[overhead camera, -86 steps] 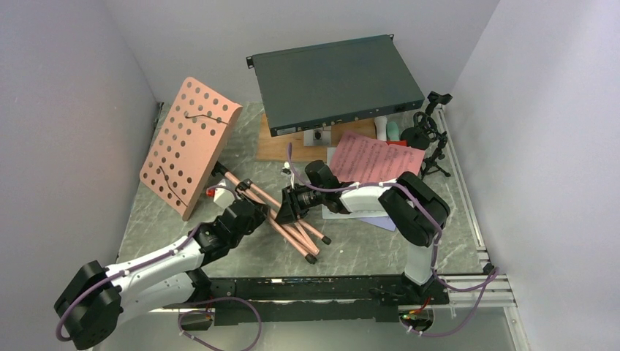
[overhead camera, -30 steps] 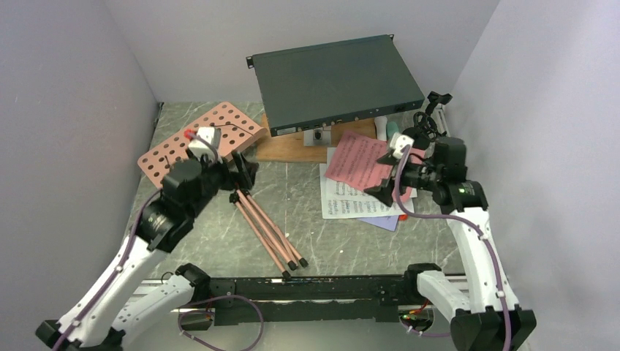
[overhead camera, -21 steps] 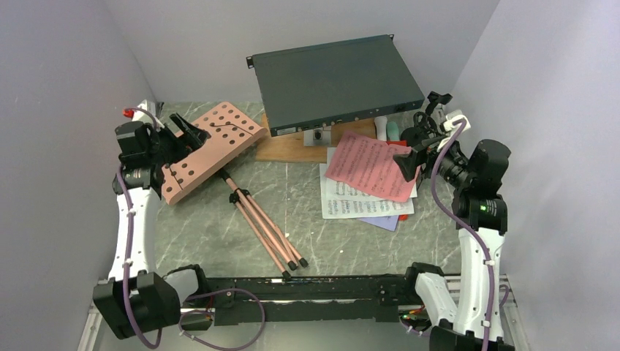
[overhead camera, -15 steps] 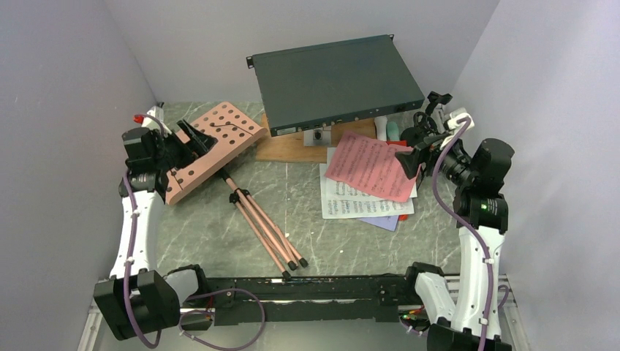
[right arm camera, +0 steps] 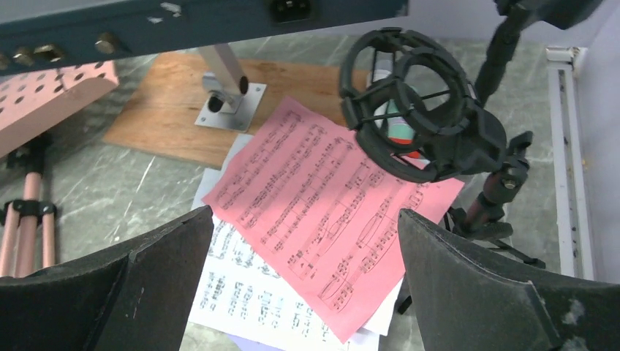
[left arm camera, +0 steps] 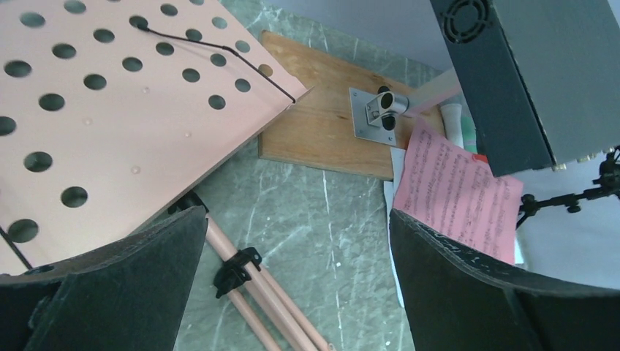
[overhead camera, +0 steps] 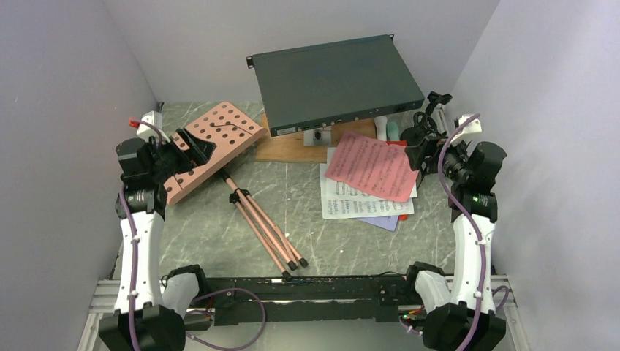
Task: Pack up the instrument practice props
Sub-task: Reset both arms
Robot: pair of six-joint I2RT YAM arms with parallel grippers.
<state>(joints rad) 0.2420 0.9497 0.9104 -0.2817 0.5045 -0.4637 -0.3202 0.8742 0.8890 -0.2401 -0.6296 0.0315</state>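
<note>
The left gripper (left arm camera: 296, 219) is hovering with its fingers (left arm camera: 110, 292) spread wide apart and gripping nothing — the salmon-pink music stand (left arm camera: 110, 124) is lying down on the marbled table (left arm camera: 314, 241) just beyond the left-hand finger, its perforated desk reaching toward the wooden board (left arm camera: 329, 124), while its folded tripod legs (left arm camera: 252, 296) are running through the gap between the two fingers, below them and untouched. The right gripper (right arm camera: 305, 216) is likewise hanging open over the paper: the pink page (right arm camera: 329, 212) is lying in the gap between its fingers (on top of a white page (right arm camera: 241, 292)), and the black mic stand (right arm camera: 428, 121) is standing just ahead of the right-hand finger, its round cage overlapping the pink page's far corner in that view — the dark rack box (right arm camera: 183, 18) is sitting beyond both fingertips
</note>
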